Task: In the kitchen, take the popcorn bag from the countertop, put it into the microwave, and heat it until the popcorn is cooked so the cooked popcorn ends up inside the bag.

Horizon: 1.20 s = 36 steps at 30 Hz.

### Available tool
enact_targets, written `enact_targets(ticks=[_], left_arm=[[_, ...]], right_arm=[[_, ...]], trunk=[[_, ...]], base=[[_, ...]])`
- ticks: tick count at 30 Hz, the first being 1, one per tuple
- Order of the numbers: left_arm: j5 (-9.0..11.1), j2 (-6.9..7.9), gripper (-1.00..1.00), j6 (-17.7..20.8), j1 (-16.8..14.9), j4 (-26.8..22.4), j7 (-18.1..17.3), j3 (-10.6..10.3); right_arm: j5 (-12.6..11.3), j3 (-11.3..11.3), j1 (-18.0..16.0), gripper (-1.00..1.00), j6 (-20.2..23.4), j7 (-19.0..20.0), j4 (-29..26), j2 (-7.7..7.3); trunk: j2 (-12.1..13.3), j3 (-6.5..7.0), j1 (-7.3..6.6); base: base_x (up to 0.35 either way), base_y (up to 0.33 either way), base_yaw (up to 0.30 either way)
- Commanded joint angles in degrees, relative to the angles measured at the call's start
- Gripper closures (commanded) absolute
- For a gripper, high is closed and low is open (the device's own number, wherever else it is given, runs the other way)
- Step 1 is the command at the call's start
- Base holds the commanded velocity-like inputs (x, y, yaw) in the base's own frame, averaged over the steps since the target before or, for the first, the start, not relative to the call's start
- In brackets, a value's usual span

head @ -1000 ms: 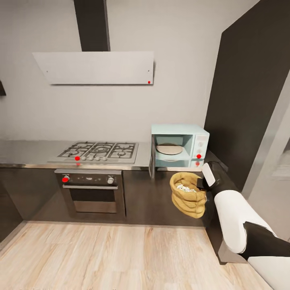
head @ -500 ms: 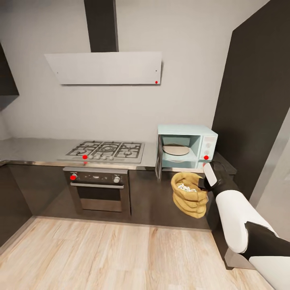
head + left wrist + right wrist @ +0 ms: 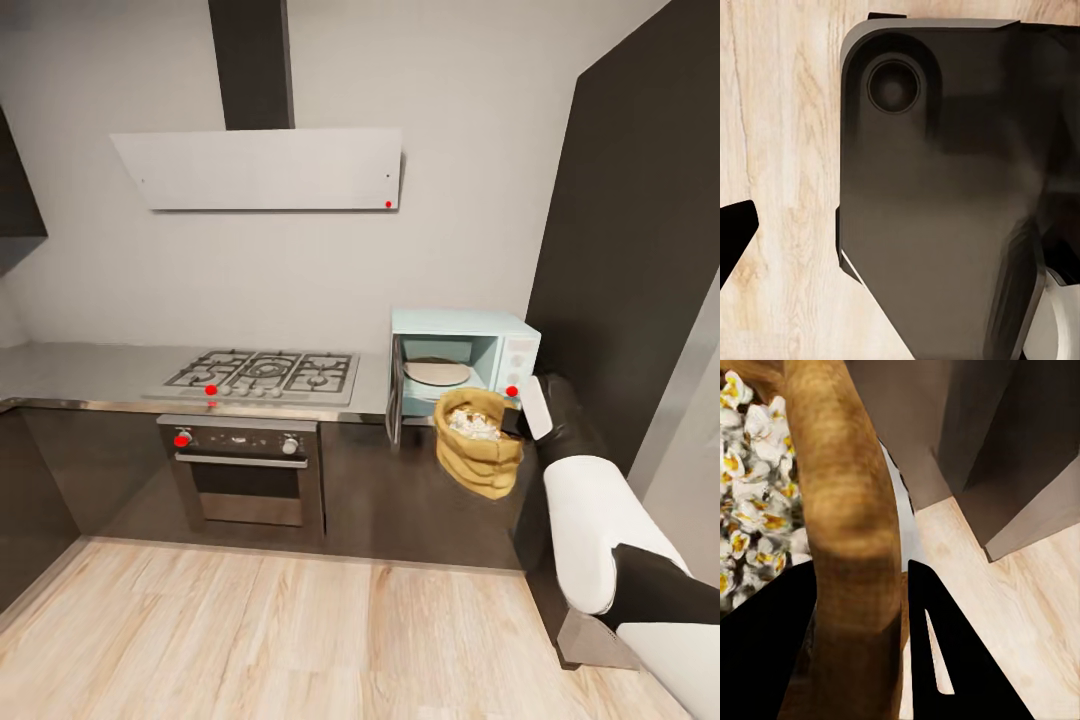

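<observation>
Currently the right gripper (image 3: 518, 424) is clamped on the rolled rim of the squat tan-brown paper popcorn bag (image 3: 479, 442), holding it upright off the grey steel countertop (image 3: 90, 372), still lower than the cavity of the open pale mint-blue microwave (image 3: 465, 362), not yet ready for insertion

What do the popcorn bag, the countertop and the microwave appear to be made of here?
Popcorn bag: tan-brown paper or coarse cloth, matte, with soft folds and a thick rolled rim.
Countertop: grey, looks like brushed steel, with a soft sheen and a bright front edge.
Microwave: pale mint-blue shell, smooth painted metal or plastic; the render leaves that open.
</observation>
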Motion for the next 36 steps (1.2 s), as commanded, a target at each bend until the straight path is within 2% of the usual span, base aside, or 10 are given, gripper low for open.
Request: enact_targets(ticks=[1,3,8,11,14,29,36], left_arm=[[0.3,-0.01,-1.0,-0.1,0.0,0.0,0.1,0.1],[0.3,-0.01,-1.0,-0.1,0.0,0.0,0.1,0.1],[0.3,-0.01,-1.0,-0.2,0.0,0.0,0.1,0.2],[0.3,-0.01,-1.0,-0.2,0.0,0.0,0.1,0.2],[0.3,-0.01,-1.0,-0.2,0.0,0.0,0.1,0.2],[0.2,-0.01,-1.0,-0.1,0.0,0.0,0.1,0.1],[0.4,-0.01,-1.0,0.4,0.0,0.0,0.0,0.0]], right_arm=[[-0.6,0.0,-0.9,1.0,0.1,-0.5,0.2,-0.01],[-0.6,-0.1,-3.2,1.0,0.1,-0.6,1.2,0.04],[-0.5,-1.3,-13.2,1.0,0.1,-1.0,12.5,-0.65],[-0.5,-1.4,-15.7,1.0,0.1,-1.1,14.4,-0.92],[-0.3,-1.4,-16.2,1.0,0.1,-1.0,14.7,-1.54],[0.1,-1.3,-16.3,1.0,0.1,-1.0,13.8,-1.72],[0.2,-1.2,-16.3,1.0,0.1,-1.0,13.8,-1.69]], trunk=[[0.0,-0.07,0.0],[0.0,-0.07,0.0],[0.0,-0.07,0.0],[0.0,-0.07,0.0],[0.0,-0.07,0.0],[0.0,-0.07,0.0],[0.0,-0.07,0.0]], base=[[0.0,0.0,0.0],[0.0,0.0,0.0],[0.0,0.0,0.0],[0.0,0.0,0.0],[0.0,0.0,0.0],[0.005,0.0,0.0],[0.279,0.0,0.0]])
